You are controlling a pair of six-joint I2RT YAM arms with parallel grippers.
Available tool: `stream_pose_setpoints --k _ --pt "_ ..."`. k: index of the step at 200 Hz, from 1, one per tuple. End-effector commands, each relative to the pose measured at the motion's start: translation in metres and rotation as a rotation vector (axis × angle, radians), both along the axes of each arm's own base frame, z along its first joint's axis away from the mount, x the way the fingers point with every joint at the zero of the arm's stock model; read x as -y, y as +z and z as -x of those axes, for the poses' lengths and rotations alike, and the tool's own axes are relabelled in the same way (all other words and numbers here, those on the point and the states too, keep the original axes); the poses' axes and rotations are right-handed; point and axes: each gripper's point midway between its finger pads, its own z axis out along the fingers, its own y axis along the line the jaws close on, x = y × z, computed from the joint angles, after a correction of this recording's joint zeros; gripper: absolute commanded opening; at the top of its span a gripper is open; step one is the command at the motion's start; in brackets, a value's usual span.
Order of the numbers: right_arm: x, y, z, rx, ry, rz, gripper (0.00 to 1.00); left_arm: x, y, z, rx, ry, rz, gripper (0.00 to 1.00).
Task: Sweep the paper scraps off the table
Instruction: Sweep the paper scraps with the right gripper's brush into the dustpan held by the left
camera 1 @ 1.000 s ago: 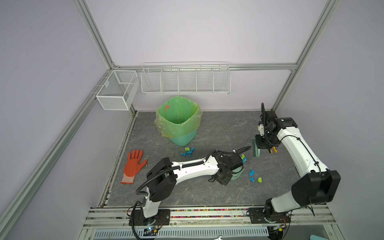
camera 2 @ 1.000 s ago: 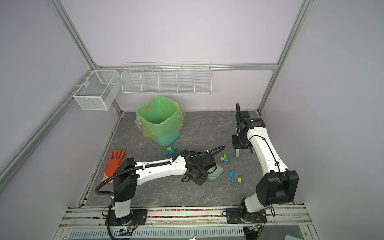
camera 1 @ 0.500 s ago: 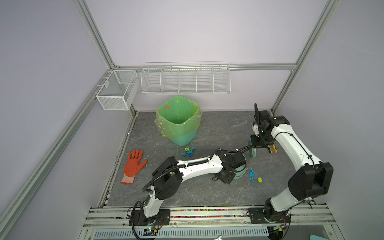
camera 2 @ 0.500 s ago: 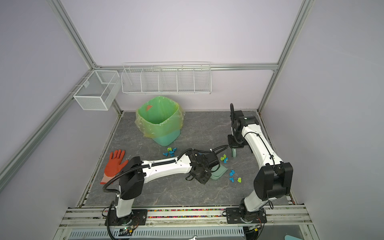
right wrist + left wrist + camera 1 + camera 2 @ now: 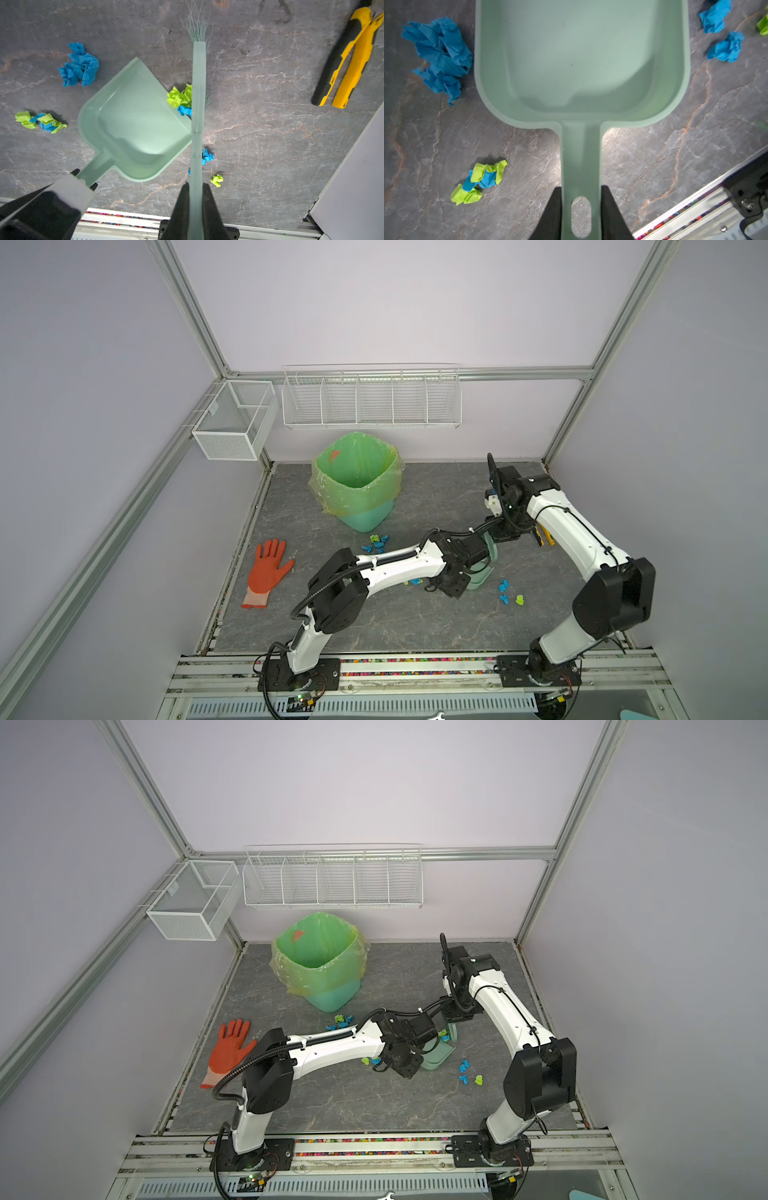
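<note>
The left gripper (image 5: 581,188) is clamped on the handle of the dustpan (image 5: 579,52), which lies flat on the table (image 5: 664,158) w/ nothing in it yet; the right gripper (image 5: 196,185) is closed tight on the handle of the brush (image 5: 198,87), held just off the dustpan's open lip. Key relation: one lime-and-blue clump of the paper scraps (image 5: 181,98) sits in the wedge btwn that lip and the brush, right against the brush's side, i.e. on the dustpan side of it. The brush's long axis runs at a slant to the lip, not parallel, closing on it near one corner. Right arm is nearer, so a short push toward the dustpan's mouth prob. does it. Other scraps lie outside: a blue wad (image 5: 80,64) beside the dustpan's side wall, a mixed clump (image 5: 41,122) near its handle end, small bits (image 5: 207,156) beyond the brush, away from the dustpan.
</note>
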Motion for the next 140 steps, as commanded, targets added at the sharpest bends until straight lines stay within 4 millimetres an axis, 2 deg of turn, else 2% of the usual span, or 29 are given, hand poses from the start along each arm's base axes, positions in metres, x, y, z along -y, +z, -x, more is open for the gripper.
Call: stream_pose_setpoints --k 1,31,71,98,140 --pt "-0.017 0.005 0.032 -0.059 0.049 -0.078 0.07 -0.001 -0.007 -0.002 -0.012 -0.024 -0.027 0.11" --pt "-0.030 0.024 0.044 -0.007 0.041 -0.175 0.07 -0.003 -0.010 -0.008 0.005 -0.023 -0.038 0.11" --pt "-0.024 0.045 0.049 0.098 0.004 -0.194 0.07 -0.005 -0.013 -0.014 0.006 -0.014 -0.040 0.11" --pt "-0.006 0.052 0.039 0.165 -0.074 -0.137 0.07 -0.006 -0.012 -0.016 0.008 -0.010 -0.041 0.11" --pt "0.004 0.054 0.013 0.193 -0.151 -0.124 0.07 -0.009 -0.011 -0.015 0.009 -0.005 -0.039 0.10"
